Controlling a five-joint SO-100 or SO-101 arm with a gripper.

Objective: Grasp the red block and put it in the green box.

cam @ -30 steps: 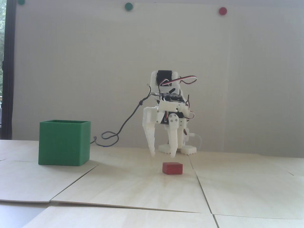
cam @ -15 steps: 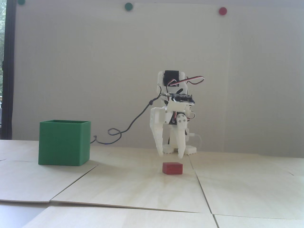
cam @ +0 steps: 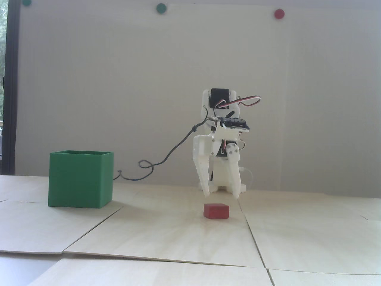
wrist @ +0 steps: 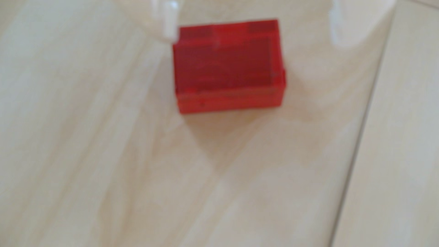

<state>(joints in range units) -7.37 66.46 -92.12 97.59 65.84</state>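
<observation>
- small flat red block (cam: 216, 211), plain red
- big square green box (cam: 80, 179), plain green
- white plastic gripper (cam: 221, 196)
- pale wooden table (cam: 166, 238), soft streaks

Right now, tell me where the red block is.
In the fixed view the red block lies on the wooden table just right of centre, directly below the open gripper, well to the right of the green box.
</observation>
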